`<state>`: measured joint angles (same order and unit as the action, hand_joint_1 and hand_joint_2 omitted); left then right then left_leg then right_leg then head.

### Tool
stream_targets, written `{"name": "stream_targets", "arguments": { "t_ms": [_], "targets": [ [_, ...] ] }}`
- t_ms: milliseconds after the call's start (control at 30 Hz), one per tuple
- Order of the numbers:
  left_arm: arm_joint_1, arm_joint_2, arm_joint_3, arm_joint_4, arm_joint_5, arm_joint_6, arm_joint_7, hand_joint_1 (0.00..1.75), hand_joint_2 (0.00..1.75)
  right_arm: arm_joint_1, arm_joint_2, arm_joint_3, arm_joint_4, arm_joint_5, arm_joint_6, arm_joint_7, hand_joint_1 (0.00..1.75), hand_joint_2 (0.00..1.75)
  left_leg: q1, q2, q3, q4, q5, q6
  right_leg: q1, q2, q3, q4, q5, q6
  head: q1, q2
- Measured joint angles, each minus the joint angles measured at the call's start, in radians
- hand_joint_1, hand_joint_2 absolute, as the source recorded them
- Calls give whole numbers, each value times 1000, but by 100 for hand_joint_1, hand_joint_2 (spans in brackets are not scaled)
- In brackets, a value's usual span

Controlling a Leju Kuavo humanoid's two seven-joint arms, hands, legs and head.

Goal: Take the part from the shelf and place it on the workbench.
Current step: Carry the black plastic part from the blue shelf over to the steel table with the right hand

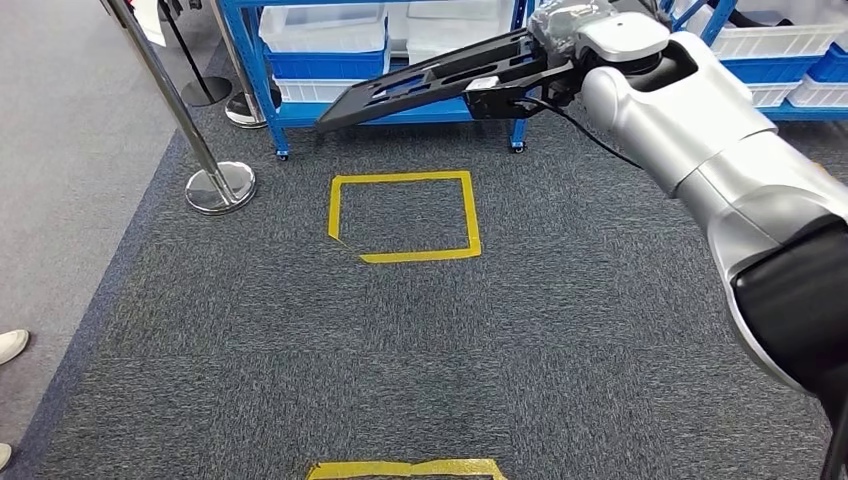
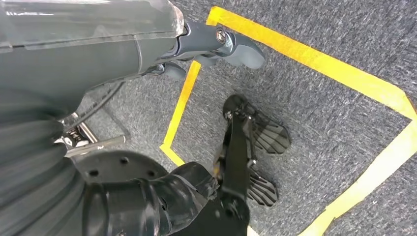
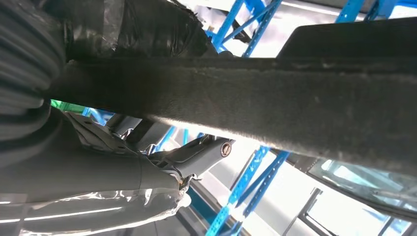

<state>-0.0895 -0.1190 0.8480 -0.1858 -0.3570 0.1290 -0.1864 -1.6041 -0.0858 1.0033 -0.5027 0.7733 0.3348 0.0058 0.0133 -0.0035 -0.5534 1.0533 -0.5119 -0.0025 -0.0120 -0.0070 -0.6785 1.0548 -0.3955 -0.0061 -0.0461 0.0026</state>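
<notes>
The part [image 1: 430, 78] is a long flat black panel with cut-outs, held out level above the carpet in front of the blue shelf [image 1: 400, 112]. My right hand [image 1: 556, 48] grips its right end, at the tip of my raised silver arm. In the right wrist view the part [image 3: 295, 105] runs across as a thick dark bar, with my right hand's thumb [image 3: 196, 158] under it. My left hand [image 2: 216, 46] hangs over the carpet with nothing in it, its thumb and fingers apart.
White and blue bins [image 1: 325, 35] fill the shelf. Two chrome stanchions [image 1: 218, 185] stand at the left. A yellow tape square [image 1: 405, 217] marks the grey carpet, with another tape strip [image 1: 405, 468] nearer me. A person's shoe [image 1: 10, 345] shows at the left edge.
</notes>
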Motion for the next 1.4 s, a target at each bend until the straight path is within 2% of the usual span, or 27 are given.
{"name": "stream_targets", "arguments": {
  "t_ms": [100,133,167,233,267,300,333,367,400,467,533,600,667,733,800,833,867,900,967,1033,1133,1167,1233,1300,1333,1367,1400],
  "targets": [
    [0,0,2,0,0,-1,0,0,175,-3,-1,0,0,0,0,4,175,175,-4,-2,2,-24,16,17,2,-1,-5,-10,19,20,0,0],
    [1,0,2,0,-1,-1,-1,0,175,-4,-1,0,0,0,1,8,175,175,-3,0,0,-29,25,24,1,0,-8,-7,16,25,0,0],
    [1,0,3,0,-2,-1,-2,0,175,-6,-2,0,0,0,1,11,175,175,-1,2,-3,-33,34,32,0,2,-16,11,-1,29,0,0],
    [0,0,3,0,-2,-1,-2,0,175,-12,-2,0,0,0,1,15,175,175,0,5,-14,-38,48,45,-1,5,-55,110,-73,33,1,0],
    [0,0,4,0,-2,-1,-3,0,175,-14,-2,0,0,0,2,16,175,175,-1,5,-21,-37,53,49,-1,5,-79,180,-113,34,0,0],
    [0,0,5,0,-2,-1,-3,0,175,-15,-2,0,1,0,2,16,175,175,-2,4,-28,-36,57,50,-1,5,-98,239,-139,35,1,0],
    [1,0,5,0,-2,-1,-3,0,175,-14,-2,0,1,0,3,17,175,175,-4,4,-33,-34,60,50,-1,6,-103,270,-149,35,1,0],
    [2,0,6,0,-2,-1,-3,0,175,-14,-2,0,1,0,3,17,175,175,-5,4,-37,-33,62,49,-1,6,-87,259,-139,33,1,0],
    [2,0,6,0,-2,-1,-3,0,175,-15,-2,0,1,0,3,17,175,175,-6,3,-39,-31,63,48,0,6,-53,212,-115,29,1,0],
    [2,-1,6,0,-2,-2,-3,0,175,-19,-2,0,1,0,2,17,175,175,-10,3,-43,-27,64,46,5,6,31,75,-69,15,0,0],
    [0,-3,7,0,-2,-2,-3,0,175,-24,-1,0,1,1,2,17,175,175,-12,3,-50,-24,68,39,12,5,69,-1,-56,5,0,0],
    [-1,-4,7,0,-2,-2,1,0,175,-26,0,0,2,2,2,17,175,175,-12,3,-54,-24,72,30,13,6,69,-13,-55,0,0,0],
    [-1,-2,7,0,-1,-1,10,0,175,-33,2,0,2,3,4,20,175,175,-12,2,-63,-10,59,19,6,3,72,-24,-47,-8,0,0],
    [0,-2,8,0,1,0,17,0,175,-49,4,0,3,2,7,25,175,175,-8,2,-100,72,6,8,-1,-1,71,-31,-40,-15,-1,0],
    [2,-2,8,0,0,0,22,0,175,-63,4,0,6,2,9,27,175,175,0,2,-157,204,-52,-2,-2,-1,66,-30,-38,-17,-1,0],
    [3,-2,8,0,-1,0,24,0,175,-66,4,0,8,2,9,27,175,175,4,2,-175,246,-61,-6,-2,-1,66,-28,-38,-17,-1,0],
    [4,-2,8,0,-2,0,26,0,175,-67,3,0,10,2,9,26,175,175,7,3,-175,252,-51,-10,-3,-1,65,-26,-38,-16,-1,0],
    [5,-1,9,0,-4,1,27,0,175,-67,3,0,13,2,8,25,175,175,11,3,-156,216,-23,-13,-5,0,65,-23,-39,-15,-1,0],
    [5,0,10,0,-8,2,27,0,175,-70,2,0,17,2,6,20,175,175,15,3,-89,85,37,-17,-7,1,62,-13,-43,-8,-1,0],
    [4,1,11,0,-9,1,26,0,175,-75,1,0,21,3,5,18,175,175,12,1,-50,1,58,-13,-4,2,54,-4,-43,5,0,0],
    [3,3,14,0,-11,-3,21,0,175,-79,-2,0,29,3,6,17,175,175,9,0,-54,-10,66,5,-3,3,45,-3,-34,23,1,0],
    [3,4,14,0,-13,-4,21,0,175,-80,-3,0,31,3,6,16,175,175,9,1,-57,-14,72,13,-4,4,41,4,-45,27,1,0],
    [2,4,15,0,-16,-4,22,0,175,-82,-9,0,35,3,7,13,175,175,11,4,-65,-20,84,30,-7,5,17,70,-106,33,1,0],
    [3,4,15,0,-18,-1,27,0,175,-83,-16,0,38,3,8,10,175,175,8,3,-81,-20,95,39,-7,6,-26,195,-184,35,1,0],
    [3,4,15,0,-19,1,29,0,175,-83,-19,0,40,3,8,8,175,175,6,2,-89,-19,99,41,-7,6,-39,244,-204,36,1,0],
    [3,4,15,0,-18,2,31,0,175,-82,-22,0,42,4,9,7,175,175,4,1,-97,-18,104,42,-7,6,-40,264,-207,35,1,0],
    [3,4,16,0,-19,2,31,0,175,-82,-25,0,44,4,9,7,175,175,3,1,-105,-17,107,41,-7,6,-23,248,-191,33,1,0]
  ]
}}
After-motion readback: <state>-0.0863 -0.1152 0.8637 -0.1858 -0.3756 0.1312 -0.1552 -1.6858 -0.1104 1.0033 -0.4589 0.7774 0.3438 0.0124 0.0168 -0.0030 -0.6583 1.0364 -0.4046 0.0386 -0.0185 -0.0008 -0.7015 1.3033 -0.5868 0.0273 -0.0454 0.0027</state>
